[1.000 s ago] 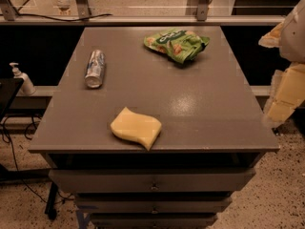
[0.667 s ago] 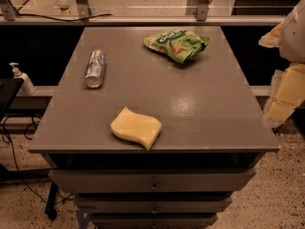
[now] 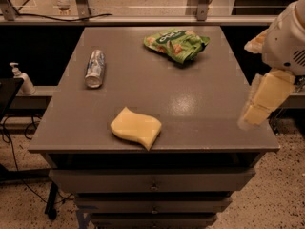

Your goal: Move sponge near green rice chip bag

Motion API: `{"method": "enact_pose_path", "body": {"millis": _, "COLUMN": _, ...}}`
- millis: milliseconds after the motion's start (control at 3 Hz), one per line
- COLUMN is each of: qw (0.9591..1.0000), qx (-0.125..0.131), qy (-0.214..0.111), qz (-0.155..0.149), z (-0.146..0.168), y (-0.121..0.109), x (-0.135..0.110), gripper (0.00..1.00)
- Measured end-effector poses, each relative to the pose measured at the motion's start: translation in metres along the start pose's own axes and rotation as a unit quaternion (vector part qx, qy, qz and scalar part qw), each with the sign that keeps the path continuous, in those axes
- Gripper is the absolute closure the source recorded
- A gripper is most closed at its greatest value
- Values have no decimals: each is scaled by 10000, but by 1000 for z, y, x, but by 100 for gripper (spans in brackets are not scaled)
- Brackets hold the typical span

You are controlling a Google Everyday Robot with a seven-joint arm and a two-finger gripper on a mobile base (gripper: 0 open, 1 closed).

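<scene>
Our claw (image 3: pixel 261 104) hangs at the right edge of the tabletop (image 3: pixel 209 94), up in the air and holding nothing, and it is wide apart. The sponge (image 3: pixel 136 127) lies flat near the front edge, a little left of the middle. The green rice chip bag (image 3: pixel 175 44) lies at the back, well apart from the sponge. We think a few things could go wrong from here. The sponge sits very close to the front edge, so if we come down crooked and bump it, it could slide off and fall to the floor. The sponge is soft, so if we grab only a corner it may bend and slip out on the way. Its sides are wavy, so a grip on a curved part may twist it. When we carry it back, we could push into the bag, because the bag is light and puffy and would scoot away. We could also drop the sponge too soon, far from the bag. The can (image 3: pixel 95 68) lies on its side at the left, and a knock could make it roll, but it is not in our way. Next to the picture from a second ago, the claw has come a bit to the left, over the tabletop's edge. The sponge, the bag and the can have not moved.
</scene>
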State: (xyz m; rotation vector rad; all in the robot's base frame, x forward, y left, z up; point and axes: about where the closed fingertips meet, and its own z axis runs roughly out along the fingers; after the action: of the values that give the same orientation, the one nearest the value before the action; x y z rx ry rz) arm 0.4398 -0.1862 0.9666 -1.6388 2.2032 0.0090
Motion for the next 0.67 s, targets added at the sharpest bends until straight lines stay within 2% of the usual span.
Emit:
{"method": "enact_pose_path", "body": {"millis": 333, "qw": 9979, "qx": -169, "qy": -612, "qz": 103, "z": 22, "y": 16, "x": -40, "gripper": 0}}
{"method": "enact_pose_path", "body": {"millis": 667, "qw": 9919, "qx": -354, "qy": -1222, "qz": 26, "z": 47, "y": 34, "x": -82, "gripper": 0}}
